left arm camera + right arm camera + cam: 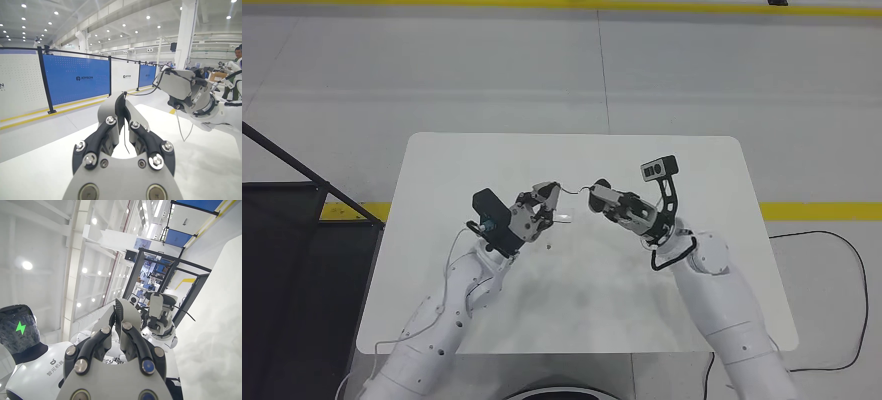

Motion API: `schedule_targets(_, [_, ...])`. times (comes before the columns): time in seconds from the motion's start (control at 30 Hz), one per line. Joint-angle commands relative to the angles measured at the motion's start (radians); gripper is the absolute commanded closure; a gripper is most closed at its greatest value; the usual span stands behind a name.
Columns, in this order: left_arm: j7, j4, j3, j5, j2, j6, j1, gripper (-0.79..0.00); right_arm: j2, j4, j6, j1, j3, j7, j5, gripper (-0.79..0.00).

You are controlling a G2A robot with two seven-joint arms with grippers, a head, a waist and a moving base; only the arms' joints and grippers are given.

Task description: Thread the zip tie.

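A thin black zip tie [573, 189] spans the gap between my two grippers above the middle of the white table [692, 180]. My left gripper [123, 98] is shut on it: the strap [124, 132] runs down between the fingers, the loose tail hangs toward the palm, and a small head [125, 92] sits at the fingertips. From there the strap curves across to my right gripper [160, 78], which is shut on the other end. In the right wrist view my right gripper [115, 310] stands shut, and the tail [187, 313] sticks out of my left gripper [164, 299] beyond it.
Both grippers [550, 200] [594, 193] hover close together over the table's centre. The tabletop around them is white, with a small clear-and-white flat piece and a small dark bit by my left gripper. A black frame [282, 160] stands off the table's left side, and yellow floor tape [822, 211] runs past its right edge.
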State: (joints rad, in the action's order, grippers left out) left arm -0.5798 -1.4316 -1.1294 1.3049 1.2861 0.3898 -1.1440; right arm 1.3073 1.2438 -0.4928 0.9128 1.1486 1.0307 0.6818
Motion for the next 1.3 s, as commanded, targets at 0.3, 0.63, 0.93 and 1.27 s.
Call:
schedule_targets(0.3, [0.002, -0.008, -0.004, -0.005, 0.001, 0.016, -0.008, 0.0, 0.007, -0.024, 0.005, -0.021, -0.03, -0.006, -0.042, 0.0])
schedule_targets(0.63, [0.0, -0.014, -0.014, -0.034, 0.004, 0.026, -0.012, 0.0, 0.008, -0.028, -0.001, -0.02, -0.029, -0.004, -0.044, 0.0])
schedule_targets(0.93, [0.01, -0.019, -0.023, -0.066, 0.006, 0.033, -0.014, 0.0, 0.008, -0.034, 0.0, -0.02, -0.024, 0.0, -0.049, 0.0])
schedule_targets(1.27, [0.0, -0.027, -0.036, -0.074, 0.008, 0.032, -0.017, 0.0, 0.004, -0.034, 0.013, -0.012, -0.019, -0.005, -0.088, -0.086])
